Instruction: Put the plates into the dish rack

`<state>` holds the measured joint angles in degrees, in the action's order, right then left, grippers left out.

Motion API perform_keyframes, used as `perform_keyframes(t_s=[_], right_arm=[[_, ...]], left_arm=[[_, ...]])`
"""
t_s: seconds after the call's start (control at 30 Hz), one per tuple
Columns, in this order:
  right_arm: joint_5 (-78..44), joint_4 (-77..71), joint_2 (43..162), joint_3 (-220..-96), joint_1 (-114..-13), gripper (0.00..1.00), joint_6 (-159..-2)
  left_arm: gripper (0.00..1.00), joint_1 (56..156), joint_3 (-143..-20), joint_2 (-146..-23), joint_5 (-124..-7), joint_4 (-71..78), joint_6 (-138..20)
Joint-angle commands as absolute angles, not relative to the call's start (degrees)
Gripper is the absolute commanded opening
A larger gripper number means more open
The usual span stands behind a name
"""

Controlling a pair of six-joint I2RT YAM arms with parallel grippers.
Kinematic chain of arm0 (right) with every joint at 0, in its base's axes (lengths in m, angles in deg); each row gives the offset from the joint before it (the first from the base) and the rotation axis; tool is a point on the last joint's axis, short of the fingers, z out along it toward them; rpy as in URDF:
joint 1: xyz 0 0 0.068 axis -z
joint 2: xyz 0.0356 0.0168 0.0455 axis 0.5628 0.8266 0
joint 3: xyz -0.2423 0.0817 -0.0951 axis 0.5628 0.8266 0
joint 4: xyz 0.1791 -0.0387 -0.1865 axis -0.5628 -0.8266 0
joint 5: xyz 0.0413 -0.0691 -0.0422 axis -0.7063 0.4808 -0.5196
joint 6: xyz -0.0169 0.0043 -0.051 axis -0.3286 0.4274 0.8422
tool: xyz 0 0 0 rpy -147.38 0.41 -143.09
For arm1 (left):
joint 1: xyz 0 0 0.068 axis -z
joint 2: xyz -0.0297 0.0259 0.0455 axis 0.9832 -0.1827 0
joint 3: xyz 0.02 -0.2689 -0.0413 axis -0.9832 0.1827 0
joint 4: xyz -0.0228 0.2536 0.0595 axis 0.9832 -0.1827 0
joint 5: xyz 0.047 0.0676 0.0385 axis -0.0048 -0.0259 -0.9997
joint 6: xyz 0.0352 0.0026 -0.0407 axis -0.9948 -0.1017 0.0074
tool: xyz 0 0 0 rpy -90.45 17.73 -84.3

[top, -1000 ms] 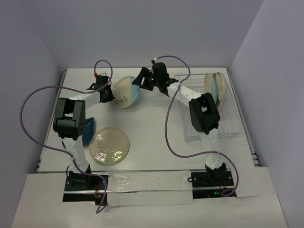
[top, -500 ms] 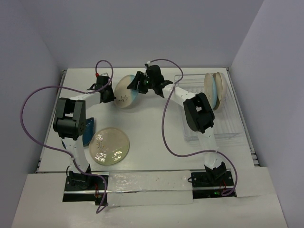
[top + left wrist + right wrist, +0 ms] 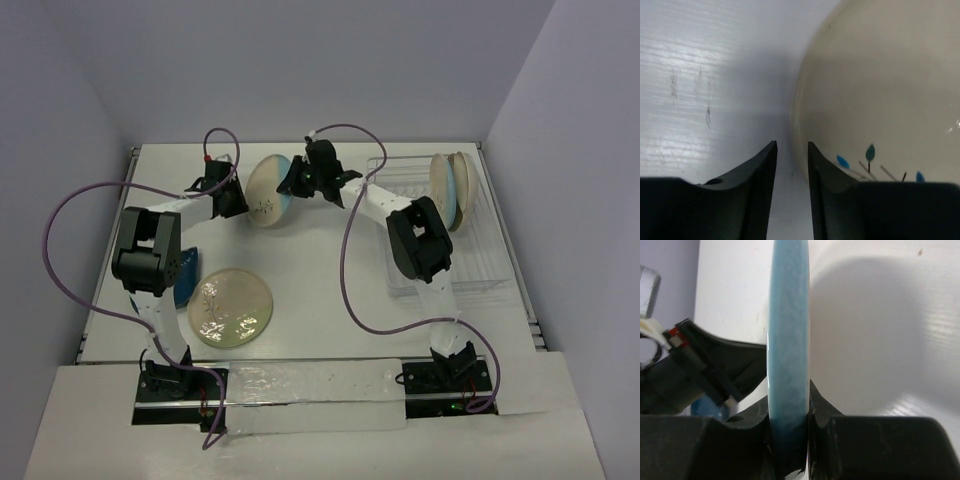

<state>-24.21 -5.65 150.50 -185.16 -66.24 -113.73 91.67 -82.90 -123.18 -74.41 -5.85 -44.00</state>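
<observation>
Two fingers [image 3: 822, 422], plate rim [image 3: 788, 340] pinched, table [image 3: 880, 365] beyond

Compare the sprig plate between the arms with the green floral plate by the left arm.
Pose: sprig plate is up on edge; green floral plate lies flat. State: right claw pinches the sprig plate's rim; the floral plate is untouched. Look: sprig plate cream with light-blue section along one side; floral plate pale green. Both round, both outside the dish rack.
</observation>
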Motion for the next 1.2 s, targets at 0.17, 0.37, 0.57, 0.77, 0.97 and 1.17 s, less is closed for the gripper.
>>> perform_keyframes(t_s=[0.17, 0.37, 0.57, 0.77, 0.97, 1.17], right_arm=[[-13.0, -5.6, 128.8, -185.5, -65.7, 0.00, -92.4], [-9.8, -12.9, 114.7, -185.2, -62.9, 0.00, -80.1], [-5.0, -22.7, 108.2, -184.8, -57.9, 0.00, -72.5], [-1.4, -27.9, 104.4, -180.2, -49.9, 0.00, -67.7], [5.9, -28.6, 105.1, -176.8, -48.1, 0.00, -62.4], [14.1, -26.2, 106.9, -176.1, -47.2, 0.00, -58.4]], left_arm=[[0.92, 92.7, -80.1, -103.3, -78.8, -5.7, -40.1], [0.99, 92.7, -73.5, -93.5, -84.1, -4.2, -37.9], [0.99, 92.6, -71.3, -92.7, -86.4, -5.7, -36.8], [0.99, 92.7, -70.4, -93.6, -84.9, -4.5, -36.6], [0.99, 92.7, -71.1, -94.4, -86.5, -5.7, -37.3], [0.99, 93.2, -70.6, -94.6, -87.1, -5.3, -38.2]])
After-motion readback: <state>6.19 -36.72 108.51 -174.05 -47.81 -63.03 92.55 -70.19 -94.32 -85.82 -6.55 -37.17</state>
